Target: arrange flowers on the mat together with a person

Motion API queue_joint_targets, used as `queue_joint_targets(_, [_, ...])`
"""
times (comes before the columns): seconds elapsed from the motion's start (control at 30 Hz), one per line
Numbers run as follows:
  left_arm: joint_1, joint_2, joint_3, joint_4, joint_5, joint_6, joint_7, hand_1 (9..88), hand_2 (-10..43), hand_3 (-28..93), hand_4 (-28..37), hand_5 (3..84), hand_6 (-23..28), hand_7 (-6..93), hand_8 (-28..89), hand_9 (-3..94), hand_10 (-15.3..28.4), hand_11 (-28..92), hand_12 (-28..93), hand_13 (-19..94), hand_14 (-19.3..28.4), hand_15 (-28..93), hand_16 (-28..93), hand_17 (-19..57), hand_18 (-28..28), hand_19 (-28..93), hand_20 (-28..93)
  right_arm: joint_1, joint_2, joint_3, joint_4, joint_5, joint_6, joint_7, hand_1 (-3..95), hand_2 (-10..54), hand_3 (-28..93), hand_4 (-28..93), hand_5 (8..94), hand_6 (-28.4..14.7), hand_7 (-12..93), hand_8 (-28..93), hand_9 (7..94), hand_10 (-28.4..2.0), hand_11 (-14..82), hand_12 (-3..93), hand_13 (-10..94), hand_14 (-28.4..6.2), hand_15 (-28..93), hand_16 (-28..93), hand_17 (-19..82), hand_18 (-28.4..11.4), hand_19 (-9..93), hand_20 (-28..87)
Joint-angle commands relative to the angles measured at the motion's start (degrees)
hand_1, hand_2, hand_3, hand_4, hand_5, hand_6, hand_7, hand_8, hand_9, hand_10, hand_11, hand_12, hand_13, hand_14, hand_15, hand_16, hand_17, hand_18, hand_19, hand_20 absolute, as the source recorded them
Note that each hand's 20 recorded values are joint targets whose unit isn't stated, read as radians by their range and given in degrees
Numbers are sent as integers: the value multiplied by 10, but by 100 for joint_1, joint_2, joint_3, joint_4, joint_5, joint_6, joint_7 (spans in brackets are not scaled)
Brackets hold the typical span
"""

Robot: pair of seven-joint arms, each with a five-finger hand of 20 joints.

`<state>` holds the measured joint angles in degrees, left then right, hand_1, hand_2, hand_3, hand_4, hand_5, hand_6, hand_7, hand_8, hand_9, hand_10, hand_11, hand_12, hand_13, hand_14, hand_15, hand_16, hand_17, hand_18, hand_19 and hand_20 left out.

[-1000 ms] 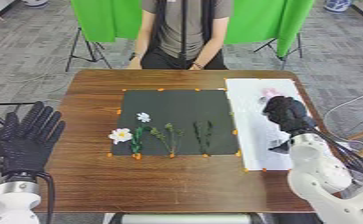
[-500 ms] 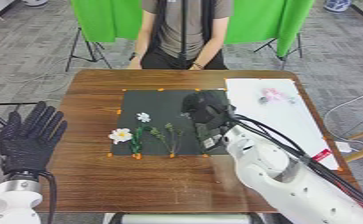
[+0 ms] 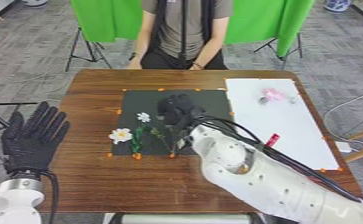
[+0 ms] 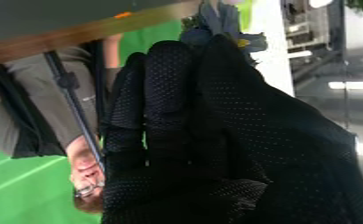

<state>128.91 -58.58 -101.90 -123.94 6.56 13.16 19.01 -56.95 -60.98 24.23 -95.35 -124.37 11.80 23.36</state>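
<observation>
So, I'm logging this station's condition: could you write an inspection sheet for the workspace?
Surface: brown table bearing a dark mat and a white sheet
Job's things: larger white flower and smaller white flower on the mat; pink flower on the sheet
Clutter: orange tape bits around the mat
Hands: right hand over the mat, pinching a grey-blue flower; left hand open, left of the table
Cables: black cables along the right arm
Surroundings: green cloth, grey floor
</observation>
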Motion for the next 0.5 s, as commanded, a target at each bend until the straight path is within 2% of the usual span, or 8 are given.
queue_joint_targets(0.03, [16,48,60,80,-13,24,-33,254,137,675,-283,415,83,123,-99,332,131,166,62,224,120,210,-67,-54,107,254,90,0,-253,13,126,-177,-131,-85,629,-23,708,-283,586,27,397,-76,680,-63,220,499,562,-51,550,535,261,-146,762,296])
queue_joint_targets(0.1, [0,77,72,79,-64,56,-20,253,136,675,-283,415,83,124,-99,333,130,167,62,224,121,212,-68,-54,108,256,91,-16,-255,-13,106,-237,-189,-67,632,-24,704,-283,586,24,394,-76,681,-65,220,497,562,-51,550,532,261,-146,760,294])
queue_joint_targets(0.17, [25,56,63,63,-37,86,-14,252,136,672,-283,415,83,124,-100,333,130,168,62,225,121,214,-69,-56,108,258,91,-66,-259,33,106,-260,-264,-188,632,-28,705,-283,585,24,391,-76,681,-66,221,498,562,-52,550,529,262,-147,760,294])
queue_joint_targets(0.5, [-96,69,71,127,0,27,-66,249,135,673,-283,416,82,129,-102,335,131,175,60,225,122,222,-74,-56,109,261,89,-116,-409,-152,151,-345,-363,237,629,-45,710,-283,584,16,361,-70,682,-74,199,481,560,-58,537,519,266,-156,738,302])
